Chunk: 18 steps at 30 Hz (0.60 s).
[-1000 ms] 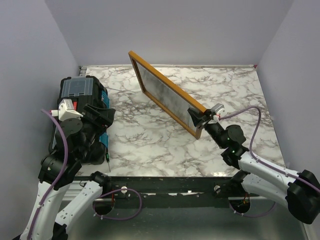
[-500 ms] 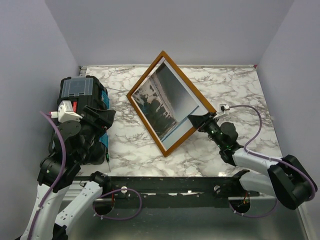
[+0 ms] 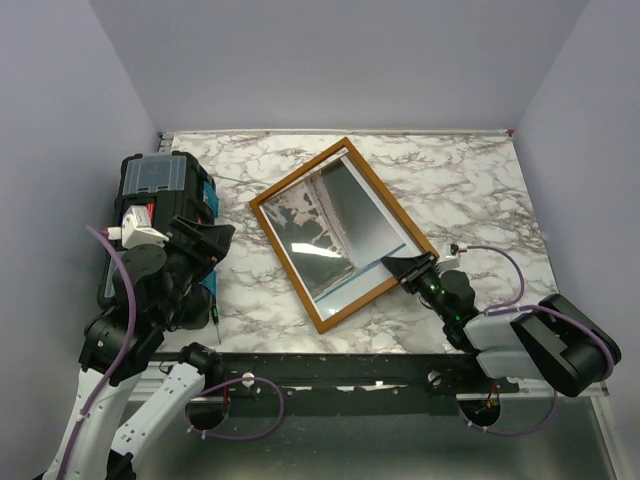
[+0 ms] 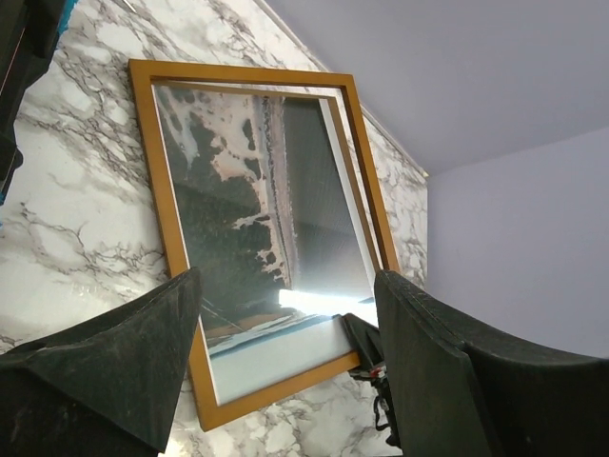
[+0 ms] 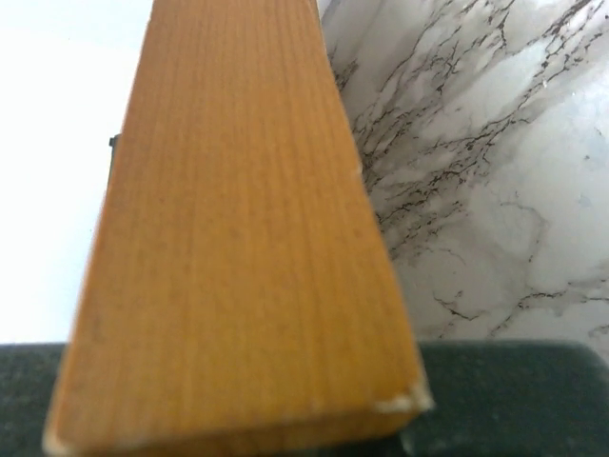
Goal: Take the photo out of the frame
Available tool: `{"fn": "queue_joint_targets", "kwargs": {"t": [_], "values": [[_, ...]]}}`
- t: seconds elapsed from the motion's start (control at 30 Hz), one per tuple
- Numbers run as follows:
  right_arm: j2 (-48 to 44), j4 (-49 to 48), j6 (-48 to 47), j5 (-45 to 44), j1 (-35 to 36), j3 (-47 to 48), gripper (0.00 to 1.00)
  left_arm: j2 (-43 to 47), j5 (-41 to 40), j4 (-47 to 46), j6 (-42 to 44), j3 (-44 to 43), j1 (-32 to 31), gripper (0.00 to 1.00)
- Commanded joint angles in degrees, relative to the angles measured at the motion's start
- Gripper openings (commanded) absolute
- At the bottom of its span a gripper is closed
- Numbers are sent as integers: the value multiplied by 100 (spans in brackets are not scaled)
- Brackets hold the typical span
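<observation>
A white bench (image 3: 480, 190) with grey-brown marble veining is closed in by 3 plain pale lilac walls (image 3: 340, 60): left, back and right. A black toolbox (image 3: 160, 182) with teal trim and a clear grey lid stands at the bench's far-left side, near the left wall. A thin dark stick (image 3: 214, 318) with some green on it, too small to identify, lies by the near-left edge. A black rail (image 3: 330, 368) runs along the near edge.

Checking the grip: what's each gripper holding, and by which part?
Right gripper clamps the thin orange-brown wooden picture frame by its near rail, close to the right corner; left gripper holds nothing.
</observation>
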State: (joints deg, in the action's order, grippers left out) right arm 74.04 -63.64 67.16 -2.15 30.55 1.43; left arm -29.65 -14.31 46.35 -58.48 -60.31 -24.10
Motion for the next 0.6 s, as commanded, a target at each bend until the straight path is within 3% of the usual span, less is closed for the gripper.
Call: {"fn": "queue_joint_targets", "kwargs": {"t": [0.0, 0.47, 0.57], "values": [[2, 185, 132, -327, 65, -396, 0, 14, 233, -166, -92, 152, 19, 74], [-523, 1937, 421, -463, 258, -286, 1, -112, 407, -384, -181, 438, 19, 74], [-647, 2457, 430, -480, 276, -167, 17, -186, 451, -398, -181, 481, 17, 74]]}}
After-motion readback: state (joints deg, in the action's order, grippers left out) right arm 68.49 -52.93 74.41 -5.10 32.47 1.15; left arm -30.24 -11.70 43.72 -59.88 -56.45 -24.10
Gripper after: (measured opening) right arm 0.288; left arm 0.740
